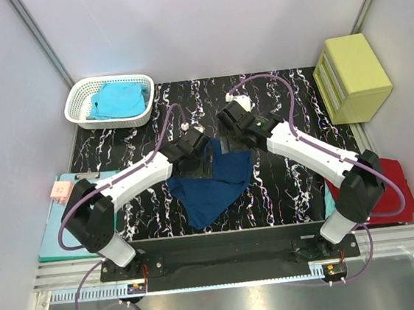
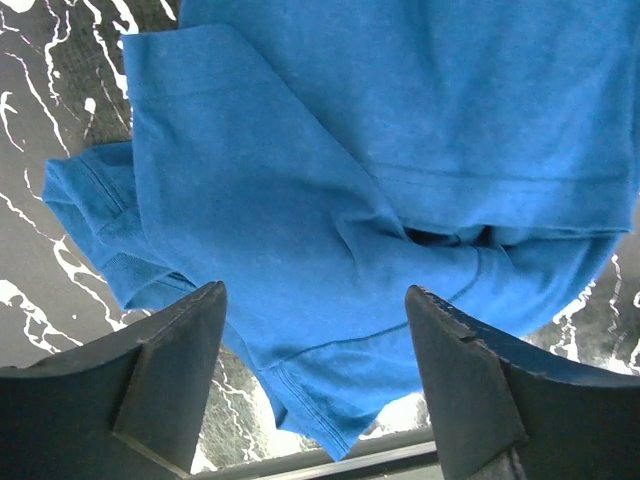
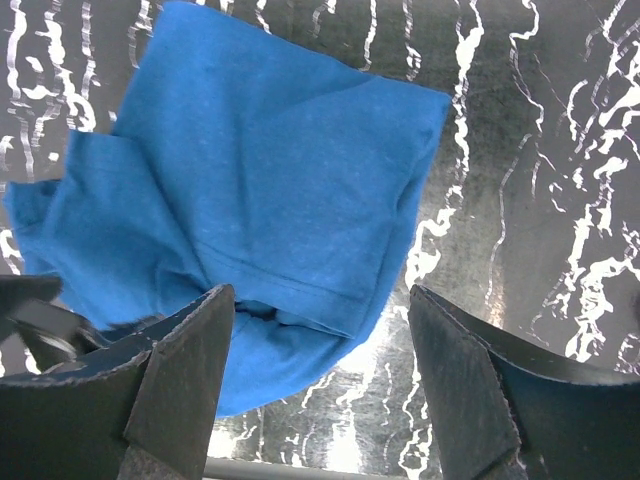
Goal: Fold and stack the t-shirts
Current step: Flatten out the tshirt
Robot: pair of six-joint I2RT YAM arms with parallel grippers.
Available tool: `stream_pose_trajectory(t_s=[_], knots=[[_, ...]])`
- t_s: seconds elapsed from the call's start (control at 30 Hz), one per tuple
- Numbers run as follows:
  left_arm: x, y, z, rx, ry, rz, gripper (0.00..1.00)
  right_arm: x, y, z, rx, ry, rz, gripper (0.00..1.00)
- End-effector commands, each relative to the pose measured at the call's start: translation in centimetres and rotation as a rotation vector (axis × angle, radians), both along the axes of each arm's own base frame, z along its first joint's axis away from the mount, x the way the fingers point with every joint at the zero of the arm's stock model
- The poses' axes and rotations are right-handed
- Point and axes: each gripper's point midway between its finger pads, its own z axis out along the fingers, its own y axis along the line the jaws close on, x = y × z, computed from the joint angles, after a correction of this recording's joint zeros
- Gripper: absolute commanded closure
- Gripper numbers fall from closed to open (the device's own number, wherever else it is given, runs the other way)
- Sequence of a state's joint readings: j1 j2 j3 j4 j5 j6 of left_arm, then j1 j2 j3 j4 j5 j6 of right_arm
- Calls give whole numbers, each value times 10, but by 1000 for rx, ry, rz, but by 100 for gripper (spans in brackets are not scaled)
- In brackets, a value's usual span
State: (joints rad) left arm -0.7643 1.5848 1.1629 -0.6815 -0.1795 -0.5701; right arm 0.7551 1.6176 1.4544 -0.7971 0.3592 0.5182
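Observation:
A navy blue t-shirt (image 1: 214, 187) lies crumpled and partly folded in the middle of the black marbled table (image 1: 117, 146). My left gripper (image 1: 195, 143) hovers open over its far left part; in the left wrist view the cloth (image 2: 300, 180) spreads below the gripper (image 2: 315, 295), with nothing between the fingers. My right gripper (image 1: 231, 119) stands open over the shirt's far right edge; the right wrist view shows a hemmed fold (image 3: 250, 170) under the gripper (image 3: 320, 292), with bare table beside it. A turquoise t-shirt (image 1: 118, 99) lies in a basket. A red t-shirt (image 1: 392, 191) sits at the right.
The white basket (image 1: 82, 94) stands at the back left corner. A yellow drawer box (image 1: 353, 77) stands at the back right. A teal clipboard (image 1: 56, 230) with a pink block (image 1: 61, 190) lies left of the table. Grey walls close in on both sides.

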Motion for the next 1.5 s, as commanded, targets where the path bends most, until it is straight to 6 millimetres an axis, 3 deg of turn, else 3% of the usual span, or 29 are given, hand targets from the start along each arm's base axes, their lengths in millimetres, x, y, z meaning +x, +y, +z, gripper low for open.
stream_pose_trajectory(t_s=[0.0, 0.17, 0.37, 0.6, 0.77, 0.97, 1.07, 1.17, 1.23, 1.27, 1.33, 1.37, 1.43, 1.47], knots=[[19, -6, 5, -27, -36, 4, 27, 3, -13, 2, -20, -19, -28, 23], [14, -9, -17, -8, 26, -10, 34, 3, -17, -1, -31, -12, -32, 23], [9, -11, -28, -8, 64, -17, 63, 7, -23, 1, -36, -19, -41, 23], [7, -4, -5, -20, 26, 3, 100, 8, -29, -5, -41, -9, -56, 23], [-6, 15, 19, -13, -3, 28, 100, 11, -29, -8, -38, -4, -68, 23], [-35, 26, 18, -37, 42, 36, 100, 14, -23, -13, -24, 6, -67, 24], [-53, 24, 29, -46, 40, 17, 100, 18, -24, -11, -27, -3, -79, 24], [-48, 35, 66, -61, -62, 55, 100, 21, -23, -11, -16, -6, -90, 24], [-36, 43, 94, -57, -152, 81, 100, 23, -20, -12, -11, -2, -90, 24], [-25, 40, 122, -90, -211, 94, 100, 24, -20, -13, -7, 2, -95, 24], [-5, 45, 147, -84, -272, 119, 100, 26, -17, -13, -3, 2, -94, 24], [7, 42, 181, -134, -332, 133, 100, 27, -16, -10, 4, -1, -96, 24], [32, 44, 203, -136, -372, 157, 100, 30, -16, -5, 12, -14, -97, 24], [44, 41, 241, -191, -437, 168, 100, 31, -15, 1, 21, -24, -97, 24]])
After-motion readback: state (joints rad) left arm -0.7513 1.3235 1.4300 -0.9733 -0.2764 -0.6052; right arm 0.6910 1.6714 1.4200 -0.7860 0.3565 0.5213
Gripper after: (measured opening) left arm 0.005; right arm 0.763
